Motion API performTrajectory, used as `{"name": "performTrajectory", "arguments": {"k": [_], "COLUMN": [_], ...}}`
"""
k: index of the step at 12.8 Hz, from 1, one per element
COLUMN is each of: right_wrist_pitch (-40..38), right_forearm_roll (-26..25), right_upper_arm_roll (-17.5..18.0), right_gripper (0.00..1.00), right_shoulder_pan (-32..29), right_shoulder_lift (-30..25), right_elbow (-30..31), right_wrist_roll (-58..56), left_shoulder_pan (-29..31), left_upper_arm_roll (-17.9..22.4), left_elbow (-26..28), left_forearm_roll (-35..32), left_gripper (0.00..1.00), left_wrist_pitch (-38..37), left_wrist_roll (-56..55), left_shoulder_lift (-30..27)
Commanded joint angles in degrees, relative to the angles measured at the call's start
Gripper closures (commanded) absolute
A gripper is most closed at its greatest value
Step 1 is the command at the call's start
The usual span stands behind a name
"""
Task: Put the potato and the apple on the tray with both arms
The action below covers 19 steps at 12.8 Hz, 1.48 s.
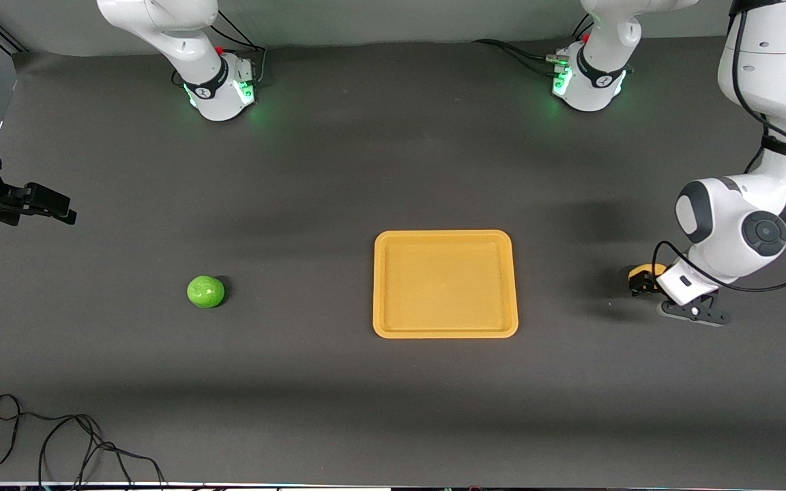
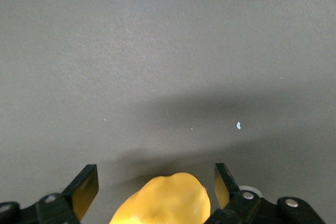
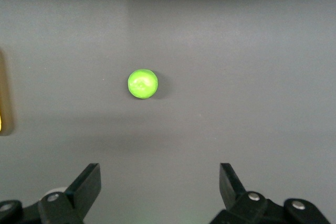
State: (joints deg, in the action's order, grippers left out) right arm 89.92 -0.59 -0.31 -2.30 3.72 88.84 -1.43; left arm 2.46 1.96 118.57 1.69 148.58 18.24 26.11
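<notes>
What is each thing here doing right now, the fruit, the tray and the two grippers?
potato: on the table, between the open fingers, not gripped
apple: on the table, untouched
tray: empty
left gripper: open, down around the potato
right gripper: open, up in the air, holding nothing

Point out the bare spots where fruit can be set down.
The tray is wholly bare inside. Bare mat lies between it and the apple. Crowded: toward the left arm's end, where the open left gripper straddles the potato.
</notes>
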Motion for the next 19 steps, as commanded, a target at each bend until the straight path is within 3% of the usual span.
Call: {"name": "performTrajectory", "arguments": {"k": [1, 6, 8, 16, 18, 19], "right_wrist_pitch": [-0.36, -0.27, -0.27, -0.27, -0.19, -0.19], "right_forearm_roll": [-0.02, -0.02, -0.11, -0.02, -0.02, -0.02], "right_upper_arm_roll": [0.40, 0.40, 0.40, 0.40, 0.40, 0.40], "right_gripper": [0.00, 0.00, 0.00, 0.00, 0.00, 0.00], "right_shoulder_pan": [-0.34, -0.34, -0.34, -0.34, -0.34, -0.34], "right_shoulder_lift": [0.67, 0.76, 0.85, 0.85, 0.85, 0.85], "right_elbow": [-1.39, -1.39, -1.39, -1.39, -1.39, -1.39], "right_wrist_roll": [-0.77, -0.77, -0.77, -0.77, -0.85, -0.77], "left_shoulder_pan": [-0.61, -0.09, 0.00, -0.17, 0.00, 0.00], "left_upper_arm_roll": [0.41, 0.41, 0.41, 0.41, 0.41, 0.41], "left_elbow": [3.50, 4.21, 4.65, 7.55, 7.46, 7.55], "left_forearm_roll": [0.60, 0.25, 0.25, 0.25, 0.25, 0.25], "left_gripper": [0.01, 0.02, 0.09, 0.52, 0.50, 0.39], "left_wrist_pitch": [2.84, 4.17, 4.26, 7.95, 8.04, 8.04], "left_wrist_roll": [0.57, 3.99, 4.09, 4.00, 4.00, 4.09], "left_shoulder_lift": [-1.94, -1.33, -1.24, -1.06, -1.06, -0.98]}}
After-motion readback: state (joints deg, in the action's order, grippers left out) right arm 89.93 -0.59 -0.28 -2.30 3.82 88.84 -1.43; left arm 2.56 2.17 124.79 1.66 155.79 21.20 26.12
